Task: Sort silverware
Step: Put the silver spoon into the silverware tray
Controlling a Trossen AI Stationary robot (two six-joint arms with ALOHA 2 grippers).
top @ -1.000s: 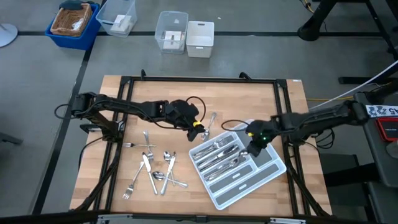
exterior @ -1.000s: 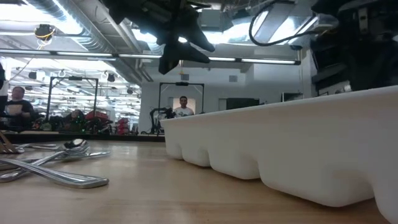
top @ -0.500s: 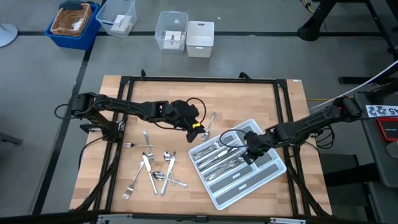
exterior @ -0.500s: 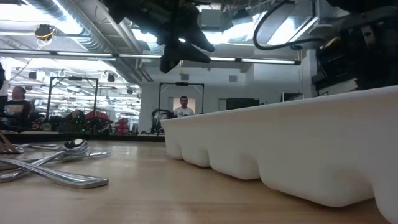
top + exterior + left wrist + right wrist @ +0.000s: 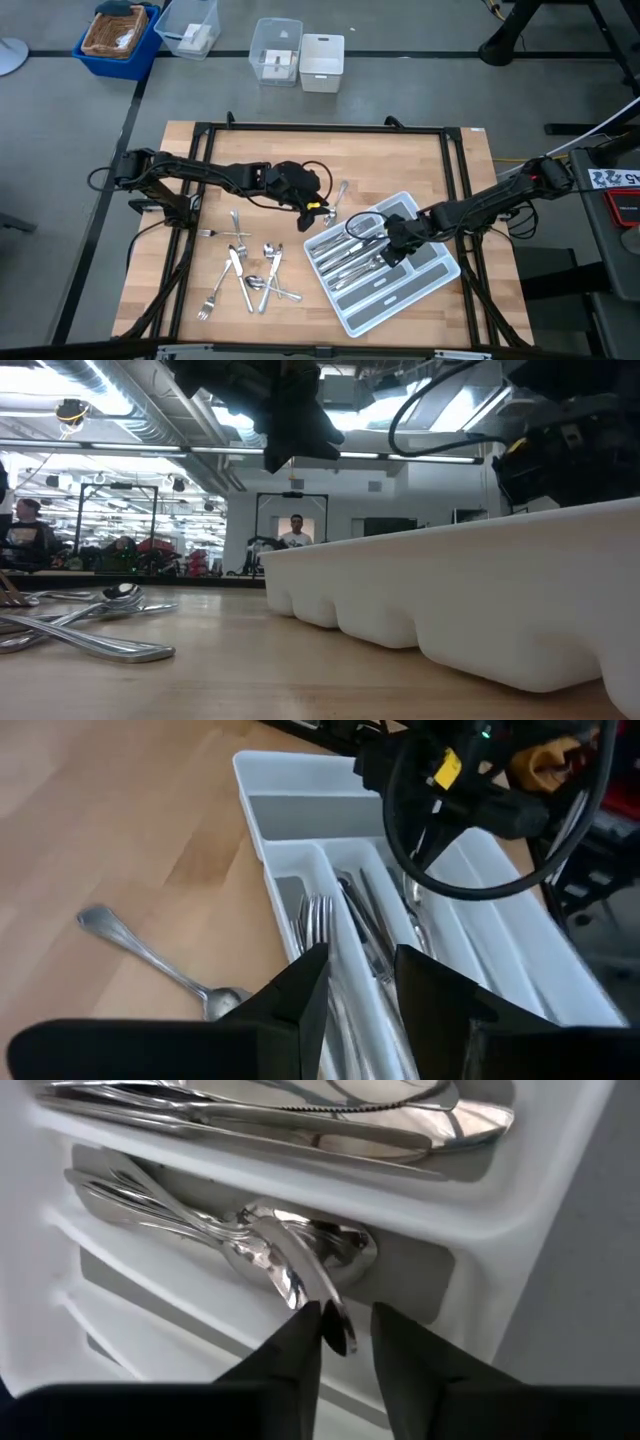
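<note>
My right gripper (image 5: 390,247) hangs low over the grey tray (image 5: 440,272) at the lower right of the table, its fingers (image 5: 290,1350) slightly parted around the tip of a spoon (image 5: 300,1275) that lies in a tray slot. My left gripper (image 5: 314,213) hovers mid-table beside the tray's upper left corner, parted and empty. Loose silverware (image 5: 250,270) lies scattered at lower left.

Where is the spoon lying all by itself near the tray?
In the high view, the lone spoon lies on the wooden table just beyond the tray's left corner, beside the left gripper.
</note>
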